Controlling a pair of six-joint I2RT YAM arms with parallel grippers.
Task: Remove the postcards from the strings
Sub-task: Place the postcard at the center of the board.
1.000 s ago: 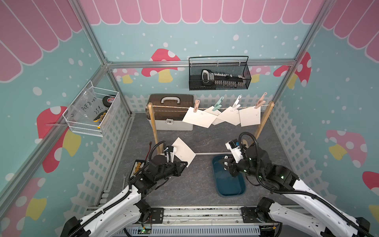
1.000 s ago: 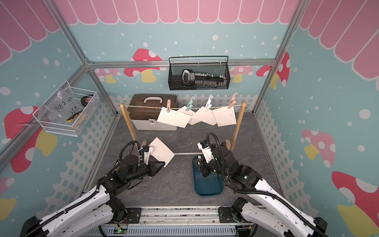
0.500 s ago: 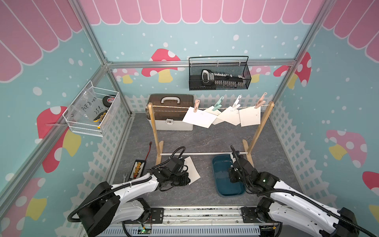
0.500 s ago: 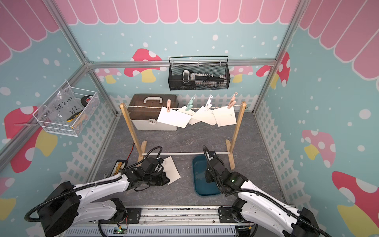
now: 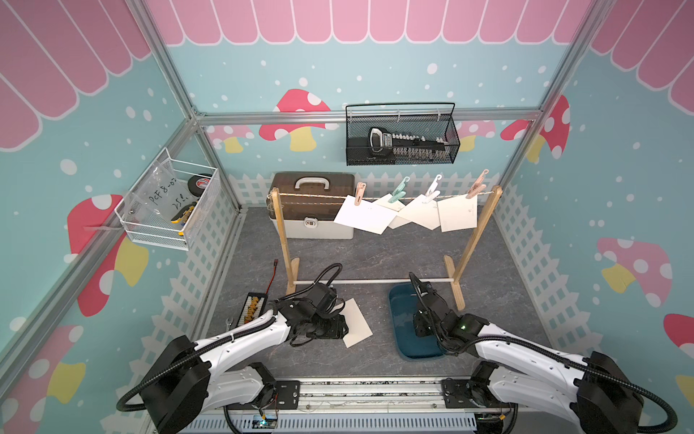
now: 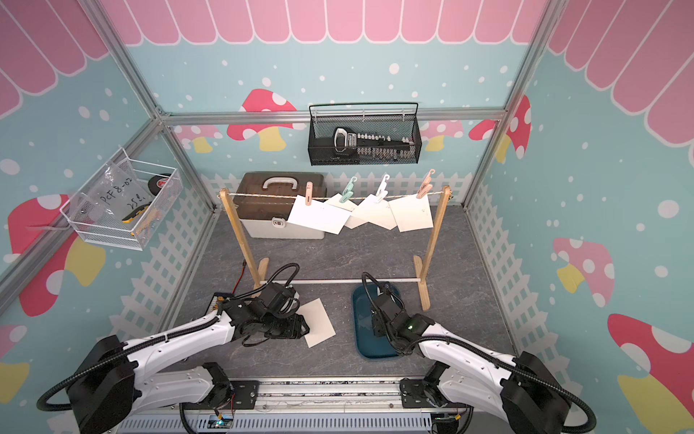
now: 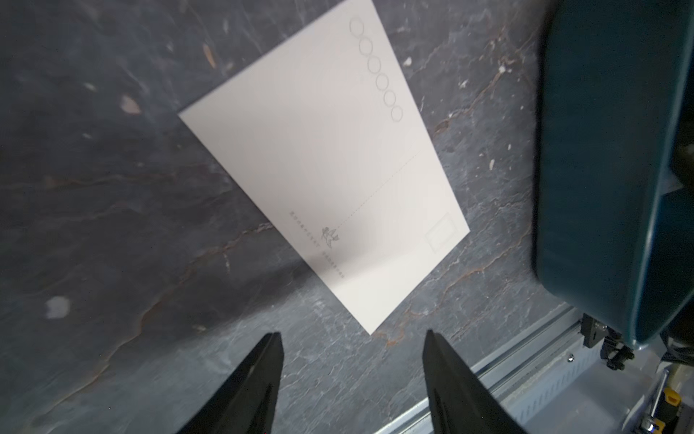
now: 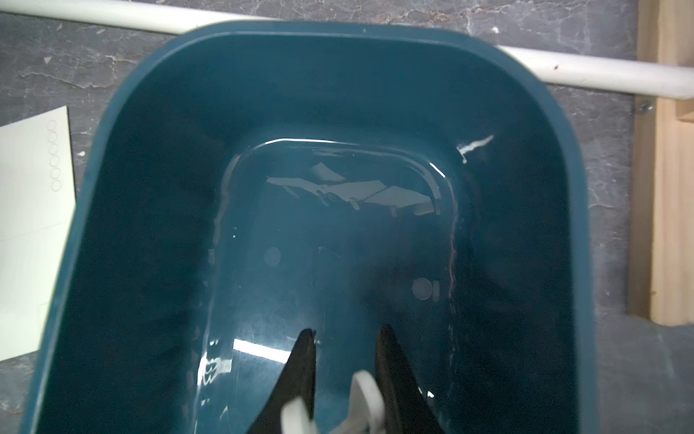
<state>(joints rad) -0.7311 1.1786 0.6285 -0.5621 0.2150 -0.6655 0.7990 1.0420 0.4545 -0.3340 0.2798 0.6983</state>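
Done: one postcard (image 5: 356,322) is off the line. It lies flat on the grey table at about 7 o'clock of the floor in both top views, printed side up in the left wrist view.
Left: four hanging postcards (image 5: 456,215) remain on the string (image 5: 315,196), overlapping one another toward its 2 o'clock end. Each is pinched at a top corner by one of four clothespins (image 5: 359,193).
String: it is stretched between two wooden uprights (image 5: 281,240), from about 10 o'clock to 2 o'clock across the far half of the table. The 10 o'clock stretch is bare.
Left gripper (image 7: 351,334): the jaws stand apart with nothing between them, low over the table just beside a corner of the loose postcard and clear of it.
Right gripper (image 8: 347,330): the jaws are closed narrow on a held clothespin (image 8: 364,398), white, and sit inside the teal bin (image 8: 338,30) above its floor.
Bin: it stands at about 5 o'clock of the floor, at 3 o'clock of the loose postcard and near it. No clothespin shows on its glossy floor.
Progress: by my estimate about a fifth of the work is done, with one card of five down. The held clothespin looks about to go into the bin, and four unclip-and-lower rounds are left.
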